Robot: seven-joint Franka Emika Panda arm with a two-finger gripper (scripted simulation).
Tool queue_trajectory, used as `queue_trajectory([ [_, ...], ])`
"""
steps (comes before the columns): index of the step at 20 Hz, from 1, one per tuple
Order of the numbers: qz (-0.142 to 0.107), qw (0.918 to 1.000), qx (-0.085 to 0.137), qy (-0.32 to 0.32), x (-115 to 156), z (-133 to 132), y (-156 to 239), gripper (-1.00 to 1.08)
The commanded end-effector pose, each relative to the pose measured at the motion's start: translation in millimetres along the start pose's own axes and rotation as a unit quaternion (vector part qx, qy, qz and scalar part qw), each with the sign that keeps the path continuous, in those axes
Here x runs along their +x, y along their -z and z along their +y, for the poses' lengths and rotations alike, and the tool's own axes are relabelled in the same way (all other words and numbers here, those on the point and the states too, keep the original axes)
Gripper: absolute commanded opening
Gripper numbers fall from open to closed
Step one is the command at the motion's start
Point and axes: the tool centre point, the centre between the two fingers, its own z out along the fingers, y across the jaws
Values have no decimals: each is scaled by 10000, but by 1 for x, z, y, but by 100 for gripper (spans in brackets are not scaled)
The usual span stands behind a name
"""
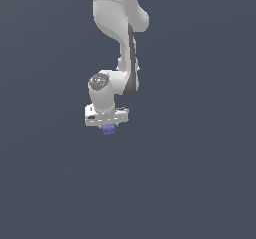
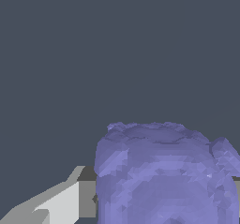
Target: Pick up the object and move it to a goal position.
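Note:
The object [image 1: 109, 129] is a small blue-purple block with a rough surface, tucked right under the white hand of the arm in the exterior view. It is much narrower than the hand. My gripper [image 1: 108, 128] is shut on it. In the wrist view the object [image 2: 166, 176] fills the near part of the picture, with one grey-white finger [image 2: 56, 202] pressed against its side. The other finger is mostly hidden behind the object. No goal marker shows in either view.
The white arm [image 1: 120, 28] comes down from the top of the exterior view. Around it is only a plain dark grey-blue background with no edges or other objects showing.

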Motion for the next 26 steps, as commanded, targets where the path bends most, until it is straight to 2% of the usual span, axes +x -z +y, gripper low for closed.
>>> queue_trajectory([
  [1,4,10000,-1,1,0,0,-1,-100],
  [15,4,10000,-2,-3,4,5,0,-100],
  [26,4,10000,-2,-3,33,40,5,-100],
])
